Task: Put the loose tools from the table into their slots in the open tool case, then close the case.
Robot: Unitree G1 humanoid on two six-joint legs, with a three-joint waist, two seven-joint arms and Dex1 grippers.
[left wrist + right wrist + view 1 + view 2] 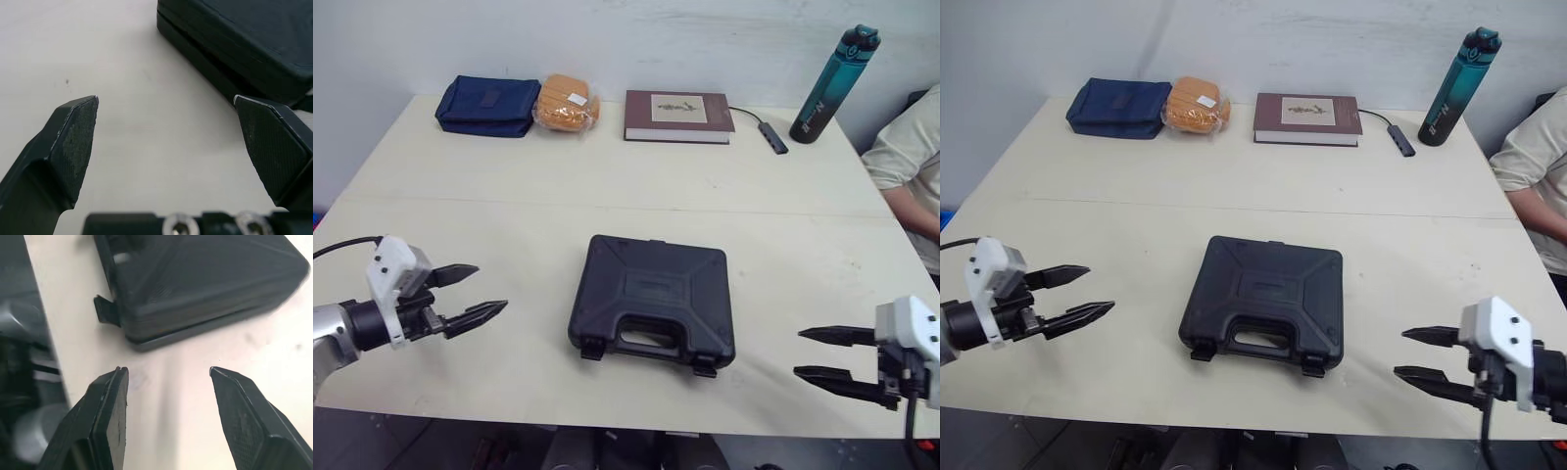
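The black plastic tool case point(653, 303) lies shut and flat on the table near the front edge, handle and two latches facing me. My left gripper point(478, 294) hovers open to the left of the case, its fingers pointing at it with nothing between them. My right gripper point(811, 353) stands open at the front right, pointing toward the case's right side. The case's side wall point(234, 54) lies beyond the left fingertips point(76, 134). One latch point(105, 308) and a corner of the case point(205, 289) lie ahead of the right fingertips point(110, 396).
Along the table's far edge sit a navy pouch point(487, 105), an orange bag point(566, 103), a brown book point(678, 116), a small cable hub point(773, 136) and a teal bottle point(835, 84). A person's arm point(909, 157) is at the right edge.
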